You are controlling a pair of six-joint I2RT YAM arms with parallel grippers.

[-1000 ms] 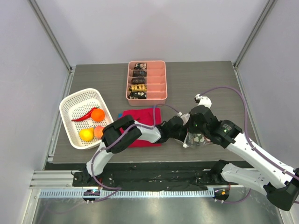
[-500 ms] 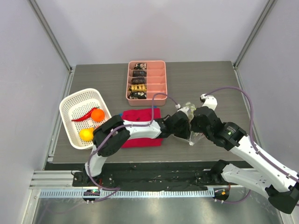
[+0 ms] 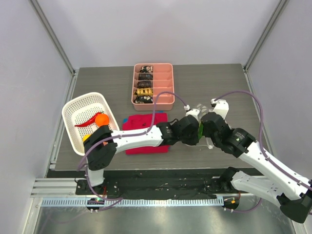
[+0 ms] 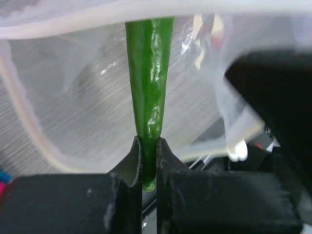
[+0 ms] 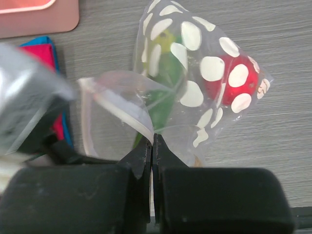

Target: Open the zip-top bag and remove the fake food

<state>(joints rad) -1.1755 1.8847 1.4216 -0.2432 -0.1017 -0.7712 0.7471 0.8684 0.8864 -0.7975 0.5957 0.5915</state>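
1. Starting far left: white lattice basket [image 3: 73, 109] on table [image 3: 219, 87], red chili [image 3: 87, 122] and orange [image 3: 102, 119] inside, touching each other.
2. Next over: red cloth [image 3: 146, 127] flat on table, partly under left forearm [image 3: 141, 138]. Pink divided tray [image 3: 165, 84] behind it, dark and gold pieces down its left column.
3. Right of cloth: left gripper [image 4: 149, 146] clamped tight on narrow tip of green pod [image 4: 148, 73]. Pod glossy, running straight away from the fingers and in through bag mouth.
4. Same spot: zip-top bag [image 5: 209, 68] right of table centre, toward front edge, caught between both grippers. Mouth open toward left gripper, white zip strip [image 4: 29, 124] curving round the pod.
5. Inside bag: red round piece [image 5: 229, 83] in far corner behind white dots, pod body alongside. Pale yellow-green bit near the top, cannot identify.
6. Rightmost: right gripper [image 5: 152, 144] pinched together on thin bag film at mouth edge. Cannot tell whether bag rests on table or hangs clear.
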